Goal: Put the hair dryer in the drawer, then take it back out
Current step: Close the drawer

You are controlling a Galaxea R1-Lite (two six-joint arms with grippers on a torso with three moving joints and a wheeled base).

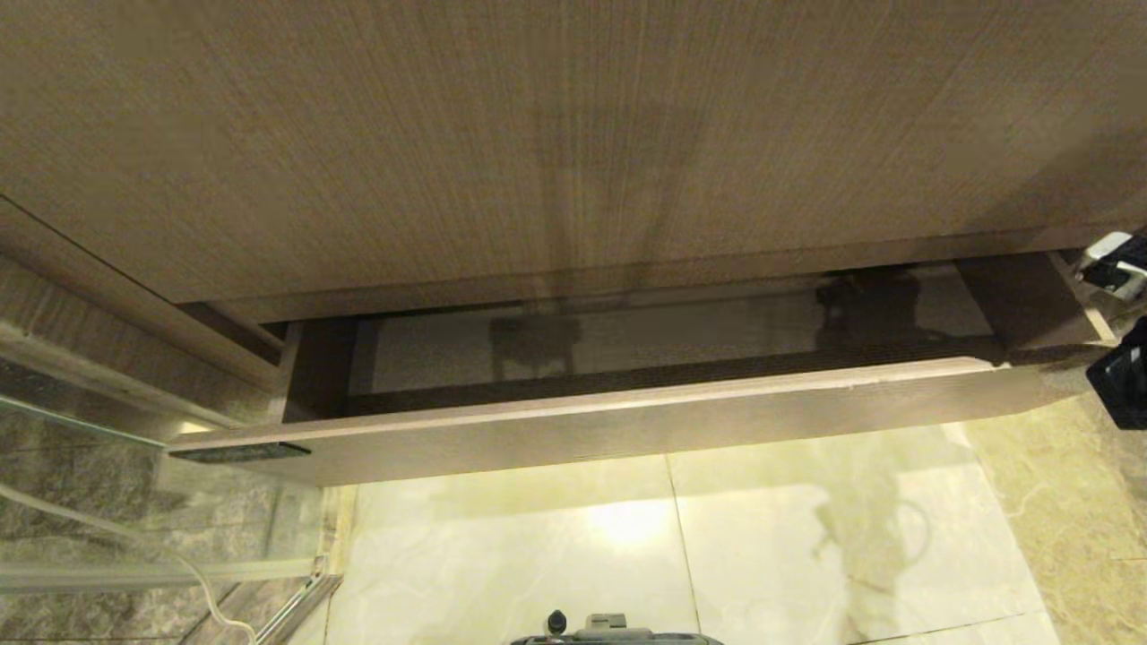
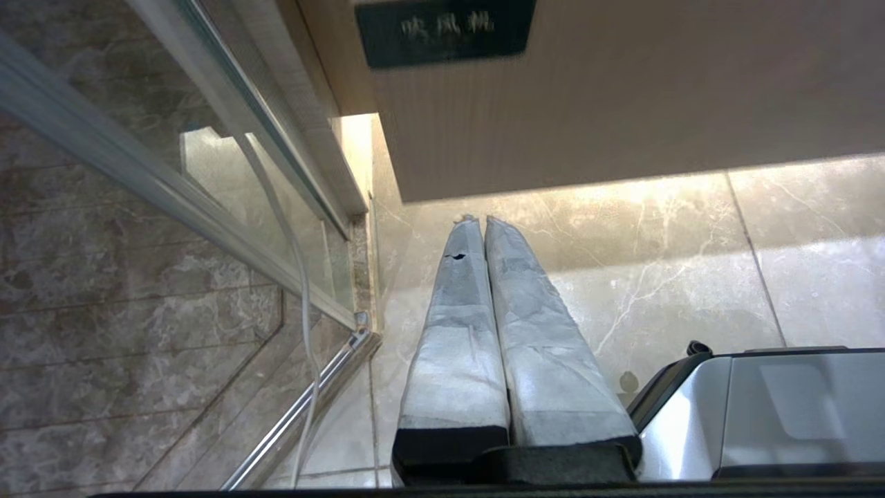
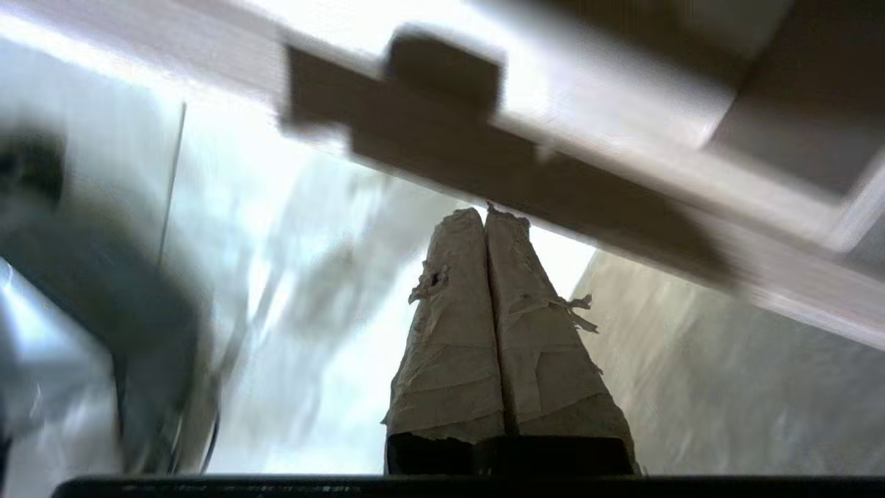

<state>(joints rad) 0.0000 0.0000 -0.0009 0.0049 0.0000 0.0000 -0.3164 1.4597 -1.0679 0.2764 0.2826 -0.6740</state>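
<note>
Well, the drawer point(image 1: 627, 421) stands pulled out under the counter, and no hair dryer shows in it. The right gripper point(image 3: 484, 216), clenched on nothing, sits by the drawer's right end. The left gripper point(image 2: 477, 223), also pressed together, hangs low over the floor tiles point(image 2: 691, 242).

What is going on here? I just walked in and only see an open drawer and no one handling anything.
A wide, shallow light-brown wood-grain drawer stands pulled out from under the vanity, and the part of its inside that shows looks bare. No hair dryer shows in any view. The right gripper, fingers shut on nothing, is at the drawer's right end. The left gripper hangs parked, shut, above the pale marble floor tiles near the dark label plate on the drawer front.
</note>
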